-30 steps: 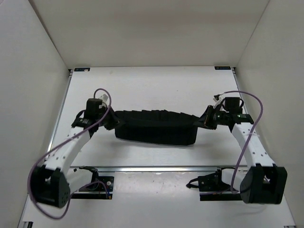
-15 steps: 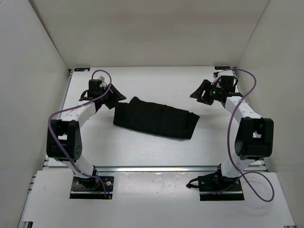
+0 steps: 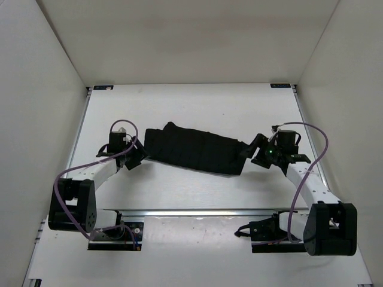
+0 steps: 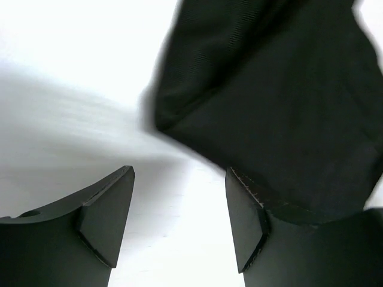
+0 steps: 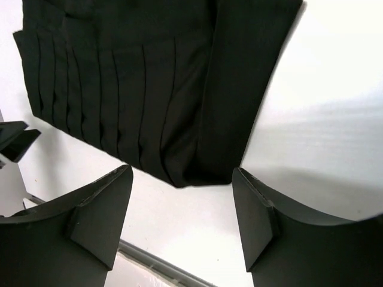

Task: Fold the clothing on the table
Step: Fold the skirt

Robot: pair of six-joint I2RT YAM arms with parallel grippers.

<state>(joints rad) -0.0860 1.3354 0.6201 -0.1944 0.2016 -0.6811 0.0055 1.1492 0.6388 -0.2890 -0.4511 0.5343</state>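
Both arms are low at the ends of the skirt. It lies as a long dark band across the middle of the counter, slanting from upper left to lower right in the overhead view. The left gripper sits just off its left end and the right gripper just off its right end. Both are spread wide, and neither has any cloth in it.

I read this as lining up a fresh pinch on the two ends for the next fold.

In the right wrist view the lower corner of the skirt lies dead centre between the jaws, a little ahead of them, pleats running away up the frame. That side is well aimed. I would slide straight forward, low enough that the under jaw slips beneath every layer, and close only once the corner is well inside.

The left side needs a correction first. In its wrist view the skirt's corner sits ahead and toward the right of the frame, and the cloth seems to run past the right-hand jaw rather than between the two. I would shift that gripper toward the cloth before closing, or it may catch only an edge.

The stack looks several layers thick and soft, so a shallow bite could peel off the top layer alone. I would close both sides together and lift evenly to keep the band from twisting.
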